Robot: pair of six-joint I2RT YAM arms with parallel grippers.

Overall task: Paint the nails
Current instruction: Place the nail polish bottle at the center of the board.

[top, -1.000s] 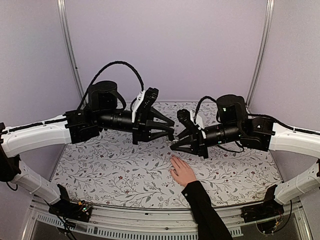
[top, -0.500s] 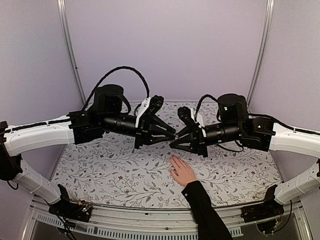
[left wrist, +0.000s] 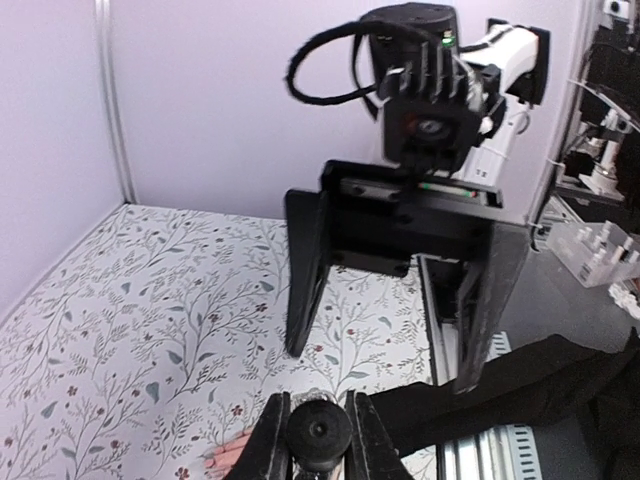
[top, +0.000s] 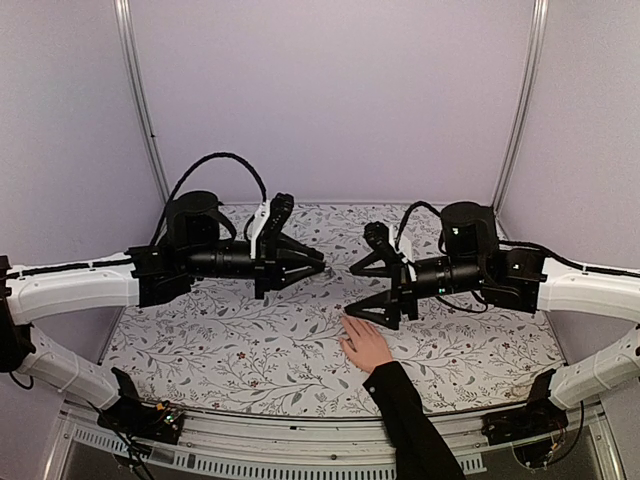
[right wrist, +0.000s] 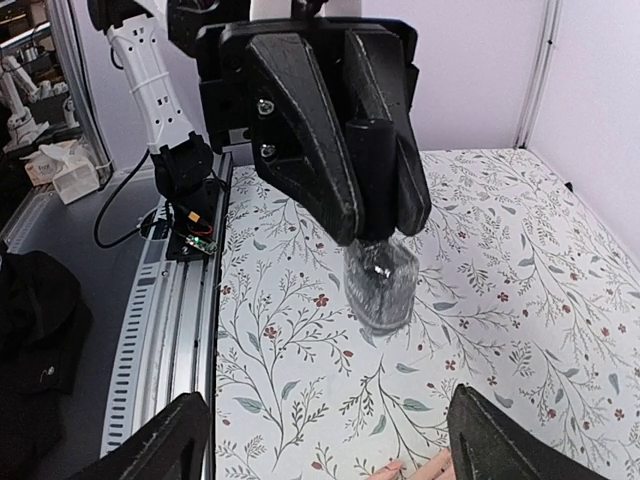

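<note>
The nails (top: 347, 321) lie near the table's (top: 200, 330) front edge, on a flat hand (top: 367, 345); the left gripper (top: 316, 262), clamped on a bottle (right wrist: 381, 285), has drawn back leftward; the right gripper (top: 349, 291) has spread wide, empty, near the fingertips; painting looks unstarted; the right wrist view shows the bottle's glass most clearly.

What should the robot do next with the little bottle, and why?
I'd guess: carry the glass bottle away with the left tool and set it down on the table at the left. The left tool holds the bottle by its black cap, which looks still on, and the hand waits on the table.
</note>
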